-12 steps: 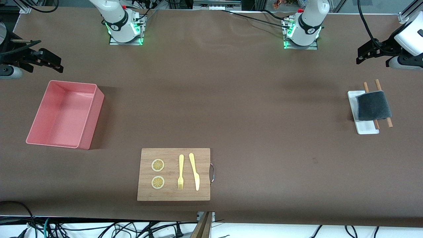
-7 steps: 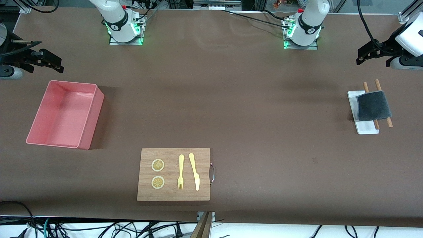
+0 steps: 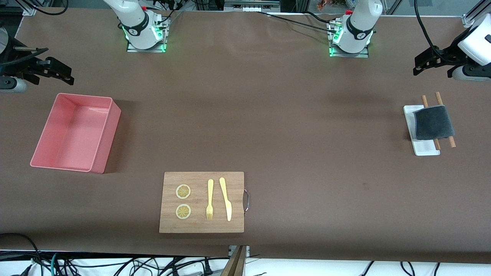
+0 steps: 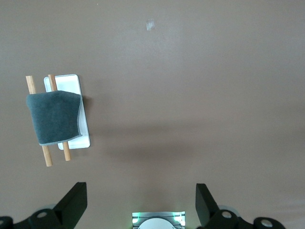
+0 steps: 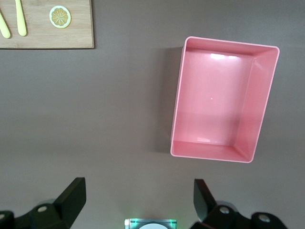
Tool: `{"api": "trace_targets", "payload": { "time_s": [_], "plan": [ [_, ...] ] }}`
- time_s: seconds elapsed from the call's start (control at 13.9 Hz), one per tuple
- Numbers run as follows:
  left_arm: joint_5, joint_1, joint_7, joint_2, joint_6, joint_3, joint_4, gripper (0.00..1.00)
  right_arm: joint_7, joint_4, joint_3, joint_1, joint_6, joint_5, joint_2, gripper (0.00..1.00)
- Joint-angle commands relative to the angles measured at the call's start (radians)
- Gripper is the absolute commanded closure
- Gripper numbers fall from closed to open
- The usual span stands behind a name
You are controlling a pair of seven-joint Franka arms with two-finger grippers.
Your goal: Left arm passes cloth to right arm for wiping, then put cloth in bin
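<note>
The small dark grey, soft fuzzy cloth lies draped over two brown wooden sticks that span a white rectangular flat tray at the left arm's end of the table. It sits below the left gripper, which hangs in the air over bare brown table, nearer the robots' bases than the tray. Its fingers are spread wide with nothing between them, as the left wrist view confirms.

The cloth looks light, limp and grippy rather than slick, so it should neither slip nor break, but it will sag and fold once lifted. Because the sticks hold it off the tray, a pinch on the raised middle between them, or on the free edge hanging past one stick, seems the best hold. The sticks appear loose, so dragging the fabric could roll them off.

The right gripper waits, spread equally wide and empty, high in the air over bare table, off to one side of the salmon-pink rectangular plastic bin, which sits empty well below it at the right arm's end.

Between the two grippers, nearer the front camera, a wooden cutting board carries two lemon slices, a yellow fork and a yellow knife. Nothing stands between the left gripper and the cloth.
</note>
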Motion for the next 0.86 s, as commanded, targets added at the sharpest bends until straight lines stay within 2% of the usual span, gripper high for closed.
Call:
{"api": "trace_targets", "payload": {
  "time_s": [0.0, 0.79],
  "plan": [
    [-0.016, 0.000, -0.011, -0.011, 0.012, 0.001, -0.016, 0.00, -0.004, 0.030, -0.002, -0.004, -0.019, 0.016, 0.014, 0.00],
    [-0.016, 0.014, -0.008, 0.019, 0.014, 0.006, -0.016, 0.00, -0.001, 0.030, -0.003, -0.006, -0.016, 0.018, 0.014, 0.00]
  ]
}}
